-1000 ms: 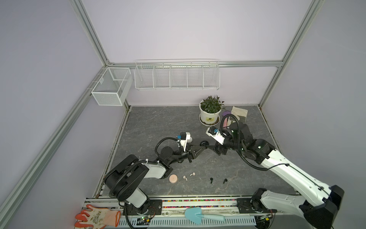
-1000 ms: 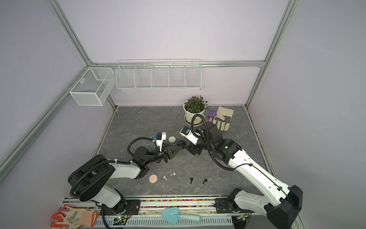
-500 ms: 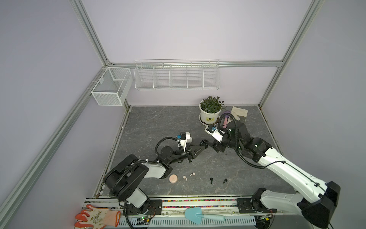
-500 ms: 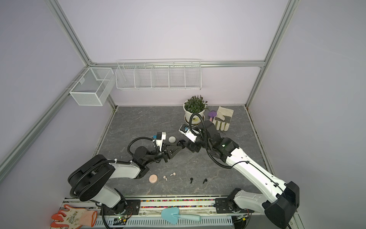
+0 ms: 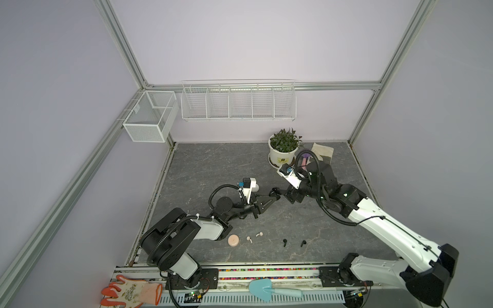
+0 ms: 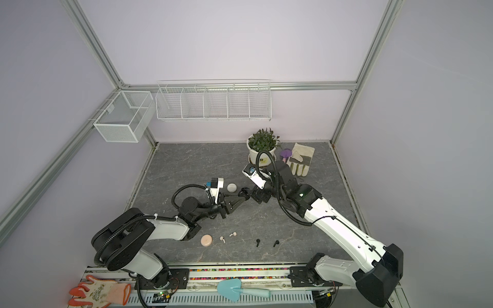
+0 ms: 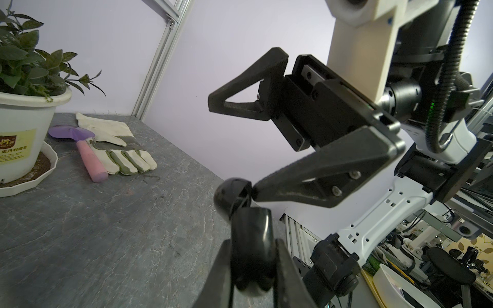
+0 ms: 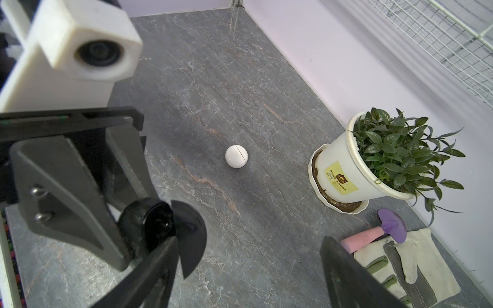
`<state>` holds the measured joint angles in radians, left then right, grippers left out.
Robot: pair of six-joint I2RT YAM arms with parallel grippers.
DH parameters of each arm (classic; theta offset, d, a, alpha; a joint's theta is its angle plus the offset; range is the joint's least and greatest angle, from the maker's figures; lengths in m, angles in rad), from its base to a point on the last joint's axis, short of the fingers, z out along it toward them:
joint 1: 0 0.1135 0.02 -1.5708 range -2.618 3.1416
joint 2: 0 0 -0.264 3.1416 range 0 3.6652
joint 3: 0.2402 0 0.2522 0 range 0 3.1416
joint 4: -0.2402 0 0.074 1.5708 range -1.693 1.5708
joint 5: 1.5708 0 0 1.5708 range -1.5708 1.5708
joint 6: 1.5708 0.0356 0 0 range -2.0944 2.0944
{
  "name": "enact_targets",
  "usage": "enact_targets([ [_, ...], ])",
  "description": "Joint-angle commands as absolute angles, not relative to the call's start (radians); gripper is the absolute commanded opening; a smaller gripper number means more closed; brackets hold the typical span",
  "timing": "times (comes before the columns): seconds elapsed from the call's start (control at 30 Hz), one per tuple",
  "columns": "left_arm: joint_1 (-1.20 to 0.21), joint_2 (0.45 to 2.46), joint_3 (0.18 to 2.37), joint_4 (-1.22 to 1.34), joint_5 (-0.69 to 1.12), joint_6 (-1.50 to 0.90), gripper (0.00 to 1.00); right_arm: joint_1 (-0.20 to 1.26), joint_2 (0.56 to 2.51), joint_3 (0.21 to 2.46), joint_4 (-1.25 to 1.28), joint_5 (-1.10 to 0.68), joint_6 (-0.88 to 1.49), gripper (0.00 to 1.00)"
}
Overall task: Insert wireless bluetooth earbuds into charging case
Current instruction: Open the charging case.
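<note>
My left gripper point(image 7: 252, 241) is shut on a black charging case point(image 7: 252, 232), held above the table at its middle. The case's round lid point(image 7: 232, 197) stands hinged open. My right gripper point(image 7: 233, 145) is open, and one of its fingertips point(image 7: 257, 189) touches the lid; the same jaws point(image 8: 248, 240) stand wide in the right wrist view beside the case point(image 8: 145, 221). Two pale pink earbuds point(image 5: 249, 239) point(image 5: 259, 234) and two black earbuds point(image 5: 285, 242) point(image 5: 303, 243) lie near the front edge.
A pink round case point(image 5: 233, 240) lies left of the pink earbuds, and a white round case point(image 6: 231, 187) lies behind the left wrist. A potted plant point(image 5: 284, 149), a work glove point(image 6: 300, 160) and a purple trowel point(image 6: 286, 154) stand at the back right.
The right gripper's jaws have opened wider next to the case and its arm has shifted slightly. The left arm has stayed still with the case.
</note>
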<state>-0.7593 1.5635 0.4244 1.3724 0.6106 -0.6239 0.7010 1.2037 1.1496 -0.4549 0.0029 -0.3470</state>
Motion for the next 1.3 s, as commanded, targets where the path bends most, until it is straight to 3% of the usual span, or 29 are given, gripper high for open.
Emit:
enact_targets([
  [0.0, -0.761, 1.558, 0.426, 1.417, 0.645, -0.621, 0.0, 0.683, 1.244, 1.21, -0.495, 0.018, -0.291, 0.87],
  [0.2, -0.761, 1.554, 0.431, 1.417, 0.663, -0.609, 0.0, 0.64, 1.263, 1.287, -0.59, -0.056, -0.181, 0.89],
  [0.3, -0.76, 1.549, 0.435, 1.417, 0.679, -0.601, 0.0, 0.554, 1.218, 1.293, -0.645, -0.265, -0.037, 0.89],
  [0.43, -0.758, 1.524, 0.441, 1.417, 0.702, -0.601, 0.0, 0.446, 1.139, 1.151, -0.532, -0.656, 0.138, 0.88],
  [0.57, -0.754, 1.509, 0.454, 1.417, 0.736, -0.606, 0.0, 0.414, 1.111, 1.042, -0.423, -0.812, 0.211, 0.85],
  [1.27, -0.755, 1.501, 0.474, 1.417, 0.768, -0.626, 0.0, 0.411, 1.224, 0.985, -0.26, -0.983, 0.219, 0.65],
])
